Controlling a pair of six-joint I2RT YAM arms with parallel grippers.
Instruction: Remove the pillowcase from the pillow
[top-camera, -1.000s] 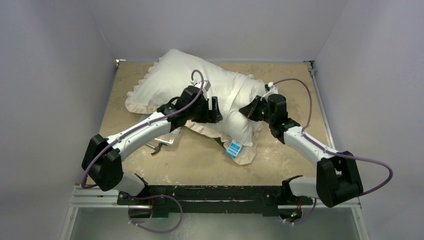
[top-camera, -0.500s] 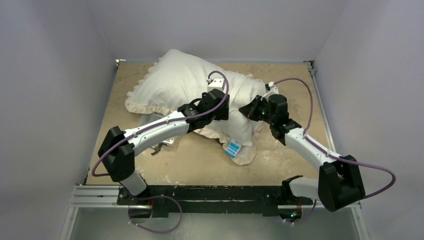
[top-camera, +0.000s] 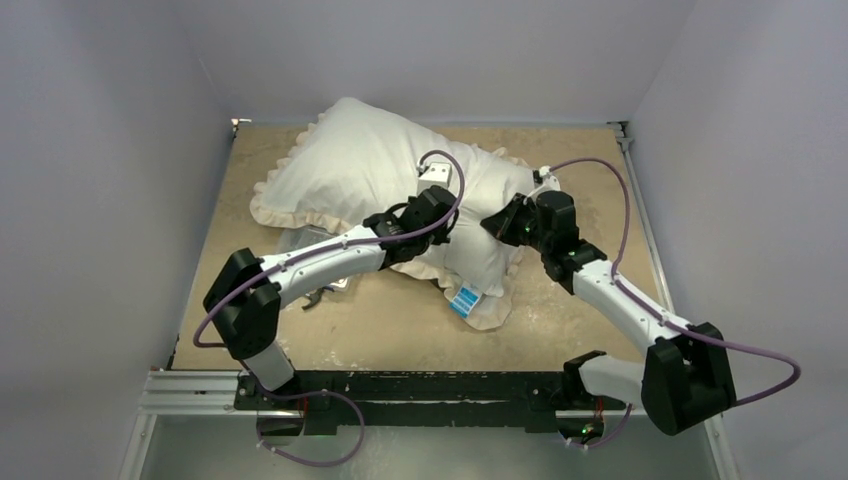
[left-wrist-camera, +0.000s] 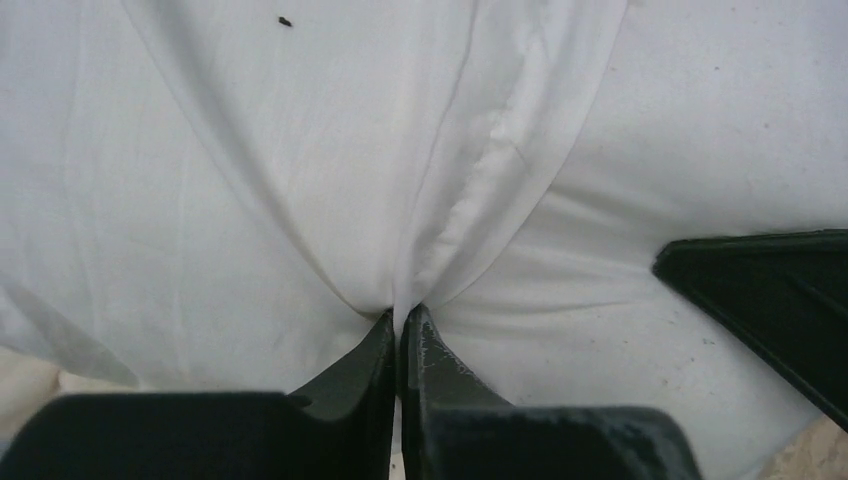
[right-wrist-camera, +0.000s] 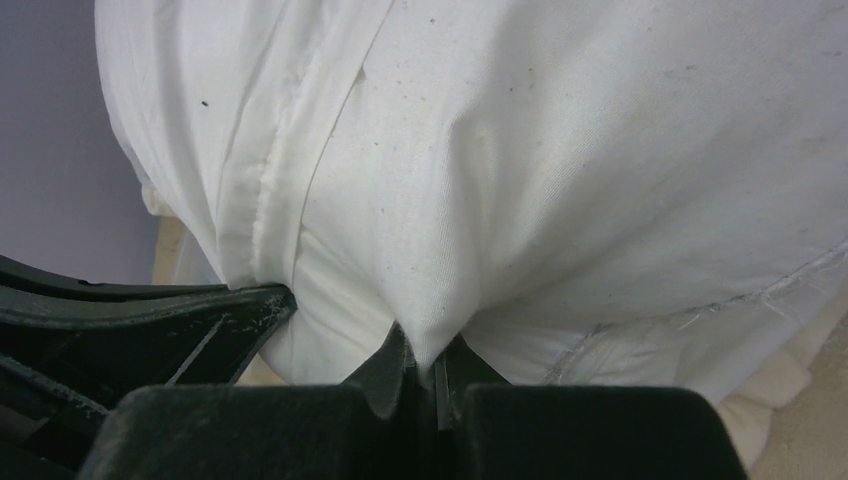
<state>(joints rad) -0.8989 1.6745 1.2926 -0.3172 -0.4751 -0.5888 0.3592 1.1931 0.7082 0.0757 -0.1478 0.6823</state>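
Observation:
The pillowcase, white side up with a cream frill, lies across the back of the table with the pillow inside. The pillow bulges out of its near right end and carries a blue-and-white tag. My left gripper is shut on a fold of the pillowcase at its hemmed opening. Just to its right, my right gripper is shut on a pinch of the pillow's white fabric. The pillow fills the right wrist view. The two grippers nearly touch.
A small shiny, partly dark object lies on the tan table under the left forearm. A dark patch shows beneath the frill near the tag. Grey walls close in the back and both sides.
My left arm reached forward and right from the frill edge to the pillowcase opening, and its jaws went from open to shut on fabric. The right gripper stayed shut and barely moved.

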